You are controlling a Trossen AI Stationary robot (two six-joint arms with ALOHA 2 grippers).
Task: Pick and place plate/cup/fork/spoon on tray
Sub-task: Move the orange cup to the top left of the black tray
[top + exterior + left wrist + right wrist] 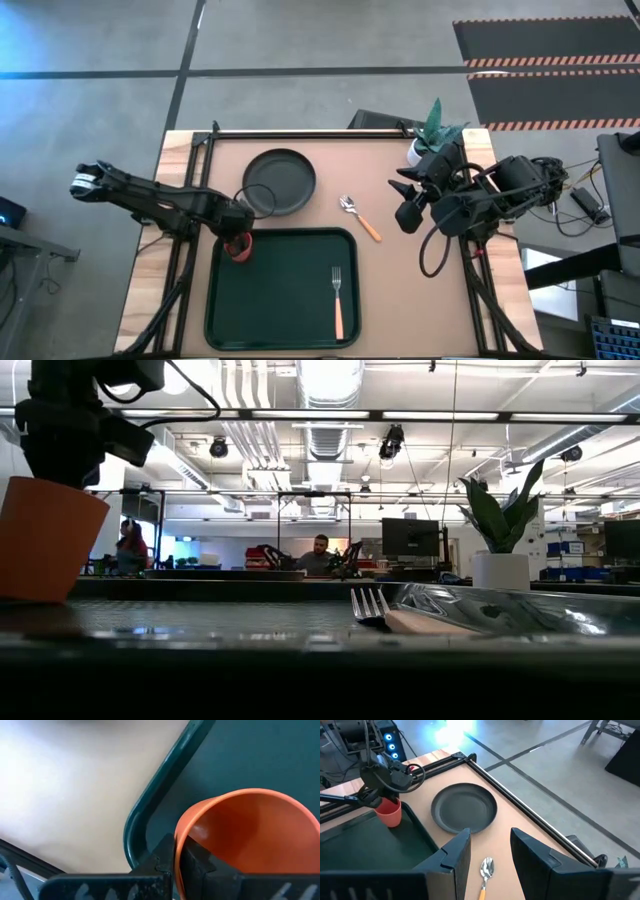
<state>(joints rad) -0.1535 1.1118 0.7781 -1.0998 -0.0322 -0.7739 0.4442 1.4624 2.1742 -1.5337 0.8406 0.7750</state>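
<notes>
The small red cup (238, 246) is over the far left corner of the dark green tray (283, 330), and my left gripper (237, 232) is shut on it. The orange-handled fork (338, 295) lies flat on the tray's right part. The orange-handled spoon (358, 217) lies on the table just beyond the tray's far right corner. The round dark plate (279, 182) rests on the table beyond the tray. My right gripper (403, 200) is open and empty above the table, right of the spoon. My left gripper pinches the cup's rim wall (179, 837), one finger (197, 862) inside the cup and one (162, 865) outside. The fingers come from above and from the table's left. The cup (45, 540) is slightly tilted, mouth up; whether its bottom rests on the tray, I cannot tell.
A white pot with a green plant (425, 140) stands at the table's far right, close to my right arm. Black rails run along the table's far edge (300, 133). Bare table lies between the spoon and my right arm. People sit in the room behind (320, 555).
</notes>
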